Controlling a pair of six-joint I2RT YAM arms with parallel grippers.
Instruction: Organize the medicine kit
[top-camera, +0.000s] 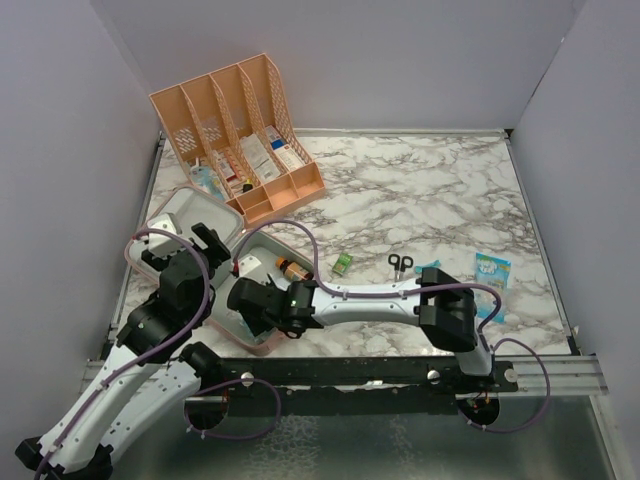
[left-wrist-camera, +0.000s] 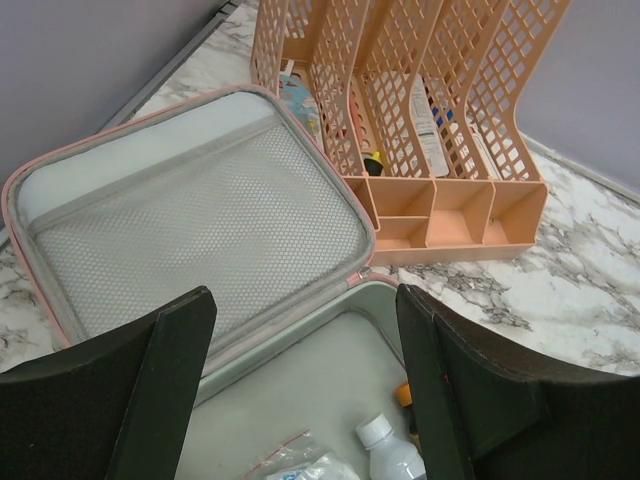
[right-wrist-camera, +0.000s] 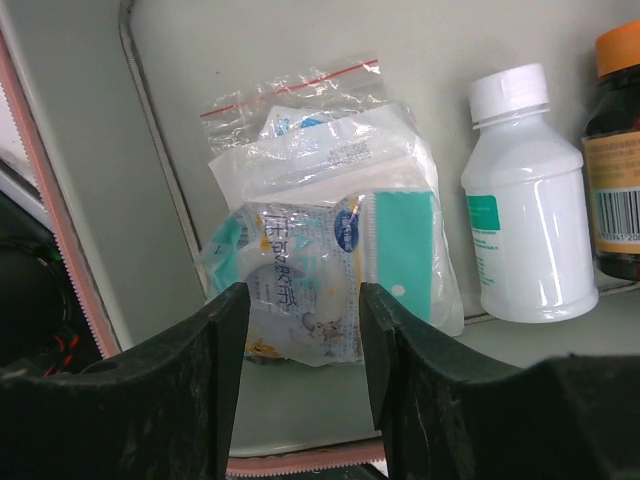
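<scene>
Packing step: right gripper (right-wrist-camera: 303, 300), jaws apart and empty, over a packet (right-wrist-camera: 300, 250) in the medicine kit (right-wrist-camera: 500, 60) — next, probably, lift clear.

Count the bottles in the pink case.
2, both in the case: a white bottle beside the plastic bag, a brown bottle next to it. More may be hidden.

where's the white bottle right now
In the right wrist view, the white bottle lies inside the open medicine kit, just right of the clear zip bag and left of the brown bottle.
</scene>
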